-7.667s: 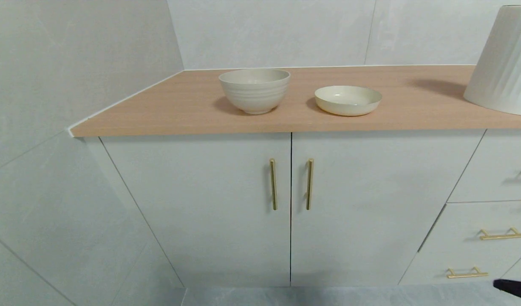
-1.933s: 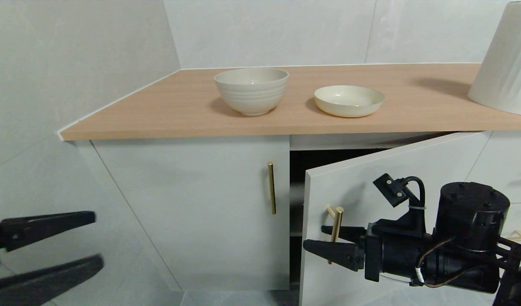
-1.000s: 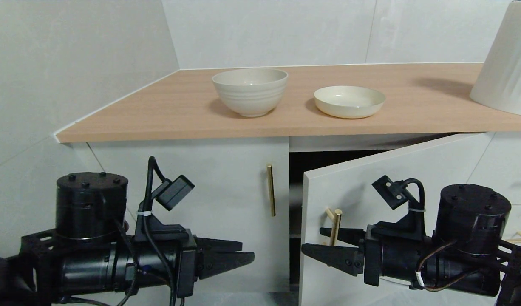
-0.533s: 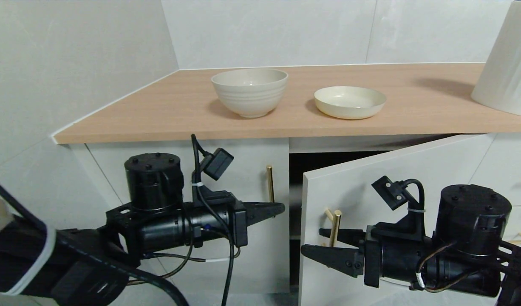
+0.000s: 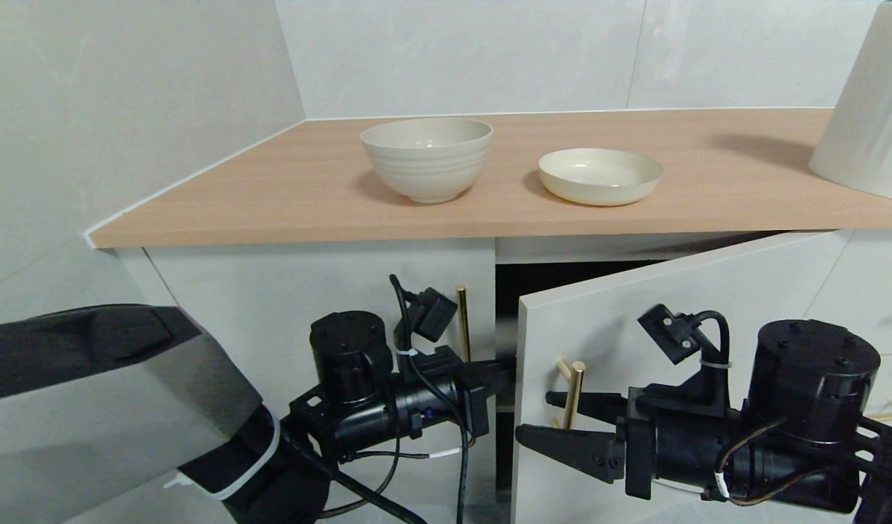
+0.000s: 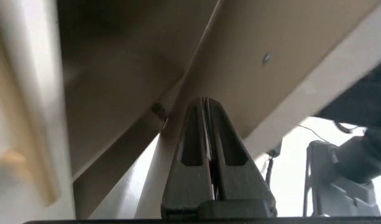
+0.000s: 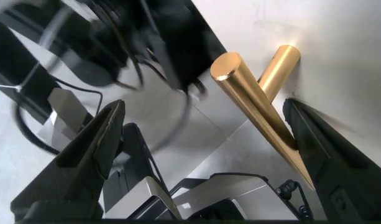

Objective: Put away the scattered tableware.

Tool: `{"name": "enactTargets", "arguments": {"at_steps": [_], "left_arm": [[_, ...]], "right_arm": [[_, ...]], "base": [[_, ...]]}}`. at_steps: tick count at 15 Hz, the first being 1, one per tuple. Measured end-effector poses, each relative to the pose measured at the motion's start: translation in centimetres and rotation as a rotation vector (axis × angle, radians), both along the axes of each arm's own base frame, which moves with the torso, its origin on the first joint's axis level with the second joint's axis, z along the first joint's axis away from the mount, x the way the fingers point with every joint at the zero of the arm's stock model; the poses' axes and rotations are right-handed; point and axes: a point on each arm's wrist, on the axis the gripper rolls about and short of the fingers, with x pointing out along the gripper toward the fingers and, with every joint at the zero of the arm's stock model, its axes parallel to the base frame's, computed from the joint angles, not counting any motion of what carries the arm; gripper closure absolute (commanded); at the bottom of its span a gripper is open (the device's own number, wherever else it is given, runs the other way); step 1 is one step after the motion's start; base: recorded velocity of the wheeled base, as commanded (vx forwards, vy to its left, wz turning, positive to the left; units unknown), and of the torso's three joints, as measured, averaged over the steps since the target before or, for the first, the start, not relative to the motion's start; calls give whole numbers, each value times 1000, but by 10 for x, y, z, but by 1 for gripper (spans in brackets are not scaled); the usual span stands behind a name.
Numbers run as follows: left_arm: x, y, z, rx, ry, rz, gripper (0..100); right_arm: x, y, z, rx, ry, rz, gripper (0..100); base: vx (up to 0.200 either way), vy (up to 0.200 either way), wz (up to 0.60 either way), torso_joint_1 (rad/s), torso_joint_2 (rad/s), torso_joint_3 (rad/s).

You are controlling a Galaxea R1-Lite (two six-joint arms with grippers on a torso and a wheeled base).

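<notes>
While my left end effector [image 6: 205,109] was hanging before the flat left door [image 5: 308,291] half a second ago, it is now poking, pressed shut, into the dark gap beside the ajar right door [image 5: 671,291]. My right end effector [image 5: 539,415] is gaping wide around the round brass handle [image 5: 575,389]. The deep ribbed bowl [image 5: 426,159] and the smooth shallow dish [image 5: 600,175] are sitting apart on the wood-grain surface [image 5: 271,196]

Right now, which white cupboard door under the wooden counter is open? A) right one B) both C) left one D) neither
A: the right white cupboard door stands swung outward with dark space behind it, while the left white cupboard door sits flush.
</notes>
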Motion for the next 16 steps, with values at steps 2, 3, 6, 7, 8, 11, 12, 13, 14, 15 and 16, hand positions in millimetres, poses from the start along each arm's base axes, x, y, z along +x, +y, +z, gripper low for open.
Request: {"name": "enactTargets", "arguments": {"at_steps": [2, 3, 6, 7, 8, 11, 12, 13, 14, 15, 16], "left_arm": [[3, -6, -7, 5, 6, -6, 100], [4, -8, -9, 7, 8, -5, 100], [6, -11, -11, 6, 8, 0, 100], [6, -12, -11, 7, 8, 6, 100], [6, -14, -12, 7, 6, 16, 100], [9, -20, -12, -1, -6, 34, 100], [9, -23, -12, -6, -13, 37, 100], [9, -24, -12, -13, -22, 39, 100], [10, -24, -12, -15, -25, 42, 100], [10, -24, -12, -15, -25, 42, 100], [9, -25, -12, -15, -25, 42, 100]], "right_arm": [[0, 0, 0, -1, 1, 0, 0], [-1, -1, -1, -3, 1, 0, 0], [-1, -1, -2, -12, -12, 3, 0], [-1, -2, -3, -18, -24, 4, 0], [-1, -3, -3, -29, -45, 4, 0], [3, -10, -4, -33, -53, -17, 0], [5, -12, -4, -31, -55, -28, 0], [8, -16, -3, -25, -62, -45, 0], [10, -20, -1, -22, -68, -67, 0], [14, -27, 1, -19, -75, -102, 0], [17, -34, 4, -15, -82, -142, 0]], "base": [[0, 0, 0, 0, 0, 0], [0, 0, 0, 0, 0, 0], [0, 0, 0, 0, 0, 0], [0, 0, 0, 0, 0, 0], [0, 0, 0, 0, 0, 0], [0, 0, 0, 0, 0, 0], [0, 0, 0, 0, 0, 0], [0, 0, 0, 0, 0, 0], [0, 0, 0, 0, 0, 0], [0, 0, 0, 0, 0, 0], [0, 0, 0, 0, 0, 0]]}}
